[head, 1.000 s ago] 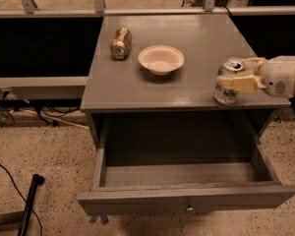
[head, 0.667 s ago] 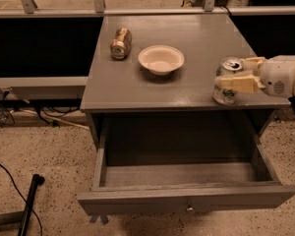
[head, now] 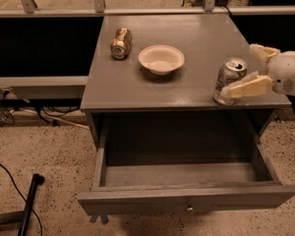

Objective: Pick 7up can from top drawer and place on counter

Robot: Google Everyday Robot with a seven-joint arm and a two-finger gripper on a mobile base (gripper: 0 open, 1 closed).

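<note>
One close camera looks steeply down across the open top drawer onto the worktop. The gripper, fingers spread, sits at the view's right edge.

Cream hand beside seemingly silver can

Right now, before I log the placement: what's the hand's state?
Hand: at the 7up can, which stands on the counter, front right; open.

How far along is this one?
Done: the drawer is empty, and the can stands upright near the counter's front right corner. In hand: the gripper straddles the can, open, its far finger clear of it. Left: withdraw the gripper.
</note>
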